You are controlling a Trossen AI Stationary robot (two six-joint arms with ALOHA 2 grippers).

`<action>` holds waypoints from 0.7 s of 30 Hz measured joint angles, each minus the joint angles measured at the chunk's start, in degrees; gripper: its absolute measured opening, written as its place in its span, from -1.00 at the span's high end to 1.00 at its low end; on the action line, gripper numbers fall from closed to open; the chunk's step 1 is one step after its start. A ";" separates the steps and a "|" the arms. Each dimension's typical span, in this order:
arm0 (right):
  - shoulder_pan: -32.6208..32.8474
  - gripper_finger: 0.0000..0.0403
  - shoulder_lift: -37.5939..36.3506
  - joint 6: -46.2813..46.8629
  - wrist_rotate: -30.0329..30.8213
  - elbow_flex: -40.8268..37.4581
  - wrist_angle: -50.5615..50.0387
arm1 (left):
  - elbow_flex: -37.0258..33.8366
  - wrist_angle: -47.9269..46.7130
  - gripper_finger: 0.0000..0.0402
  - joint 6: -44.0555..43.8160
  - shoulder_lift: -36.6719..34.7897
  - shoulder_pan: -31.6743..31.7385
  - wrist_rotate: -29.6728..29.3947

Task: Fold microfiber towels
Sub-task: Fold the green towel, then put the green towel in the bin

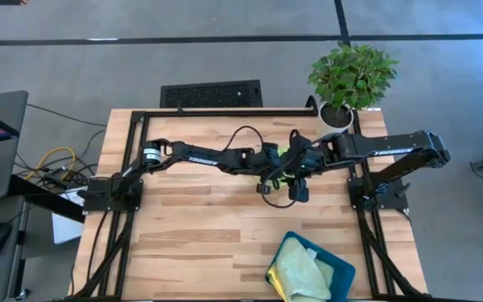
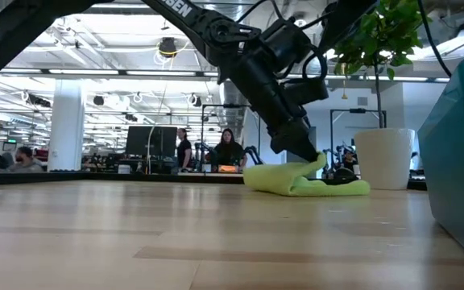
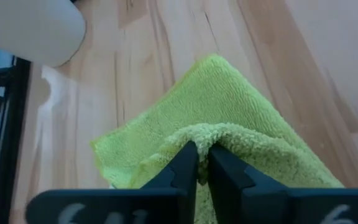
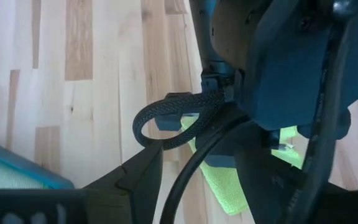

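Table (image 1: 199, 243) of pale planks carries a teal tray (image 1: 342, 273) of towels at its near edge. Lime towel (image 2: 296, 182) lies mid-table by the plant pot: soft, light, limp, best pinched at a corner. Left claw (image 3: 202, 163) pinches its raised fold; right claw (image 1: 298, 191) hovers beside, jaws wide.

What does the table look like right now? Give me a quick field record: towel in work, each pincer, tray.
towel in work: lime green towel, bunched on the table by the white plant pot
left pincer: nearly shut, pinching the towel's fold
right pincer: open, empty, just beside the left one
tray: teal tray at the near edge, pale towels inside
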 joint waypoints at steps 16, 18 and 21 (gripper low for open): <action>0.01 -0.10 0.02 -0.55 -0.07 -0.09 -4.41 | 5.34 -11.14 0.22 -7.89 -0.66 -0.16 -0.58; 0.49 -0.10 -0.02 -1.12 -0.05 -1.39 -5.41 | 6.53 -15.83 0.21 -9.53 -1.39 -0.15 1.53; 1.84 -0.10 0.11 -1.53 -0.09 -3.57 -7.68 | 6.63 -21.78 0.20 -11.81 -3.31 -0.15 3.08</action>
